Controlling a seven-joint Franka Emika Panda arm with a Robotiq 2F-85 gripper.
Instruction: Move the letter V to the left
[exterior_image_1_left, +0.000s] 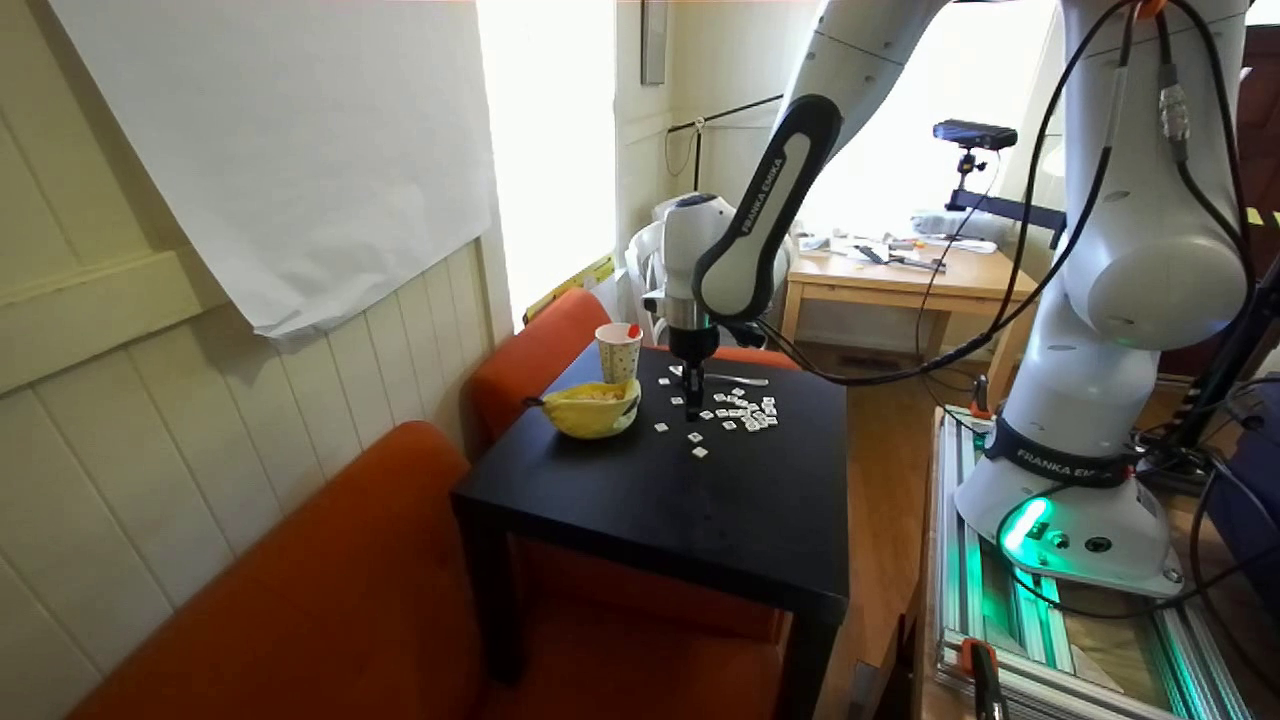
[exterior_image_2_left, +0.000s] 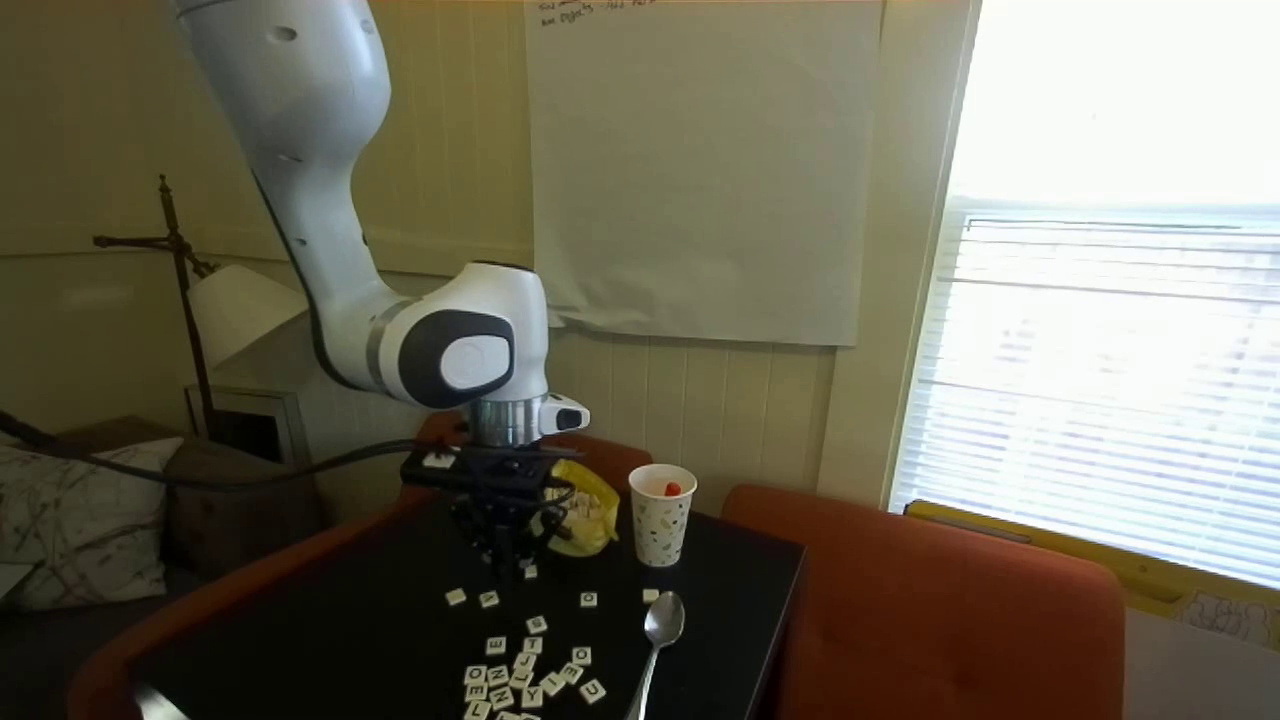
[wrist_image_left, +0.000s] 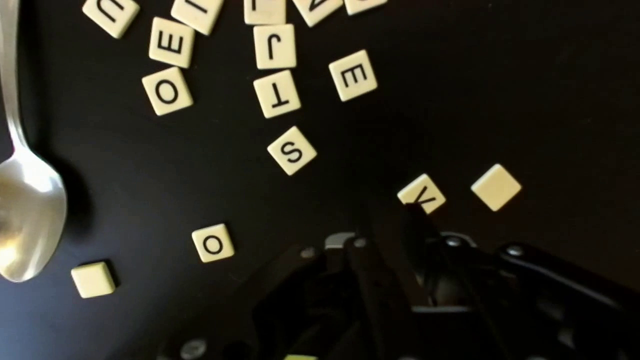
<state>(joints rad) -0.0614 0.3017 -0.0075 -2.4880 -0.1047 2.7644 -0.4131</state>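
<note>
Pointing down at the black counter (exterior_image_1_left: 650, 510), the hand (wrist_image_left: 390, 214) holds its fingertips (wrist_image_left: 419, 222) slightly apart, with nothing to be seen pinched between them. Just ahead of them in the wrist view lies the V tile (wrist_image_left: 422, 191), flat on the counter, one fingertip hiding part of its face; whether the two touch I cannot tell. It should prove light, stiff and hard to damage, probably slick enough to skate at a nudge. The best hold is likely on two opposite edges, low down, since it offers little height; it sits turned cornerwise to the hand, so a straight pinch might twist it, and a gentle sideways push could serve instead.

Near it is a blank-faced tile (wrist_image_left: 496, 187). Farther out, plainly legible, come an S tile (wrist_image_left: 292, 150), an E tile (wrist_image_left: 353, 75), a T tile (wrist_image_left: 277, 94), an O tile (wrist_image_left: 213, 243) and a J tile (wrist_image_left: 275, 46). Beyond these, in an exterior view, the arm (exterior_image_1_left: 770, 205) is lettered FRANKA EMIKA, and its base (exterior_image_1_left: 1075, 505) carries the same brand, partly hidden. Behind, on a hanging paper sheet (exterior_image_2_left: 700, 180), runs handwriting (exterior_image_2_left: 600, 10) cut off and too blurred to read surely, though "objects" may be one word.
</note>
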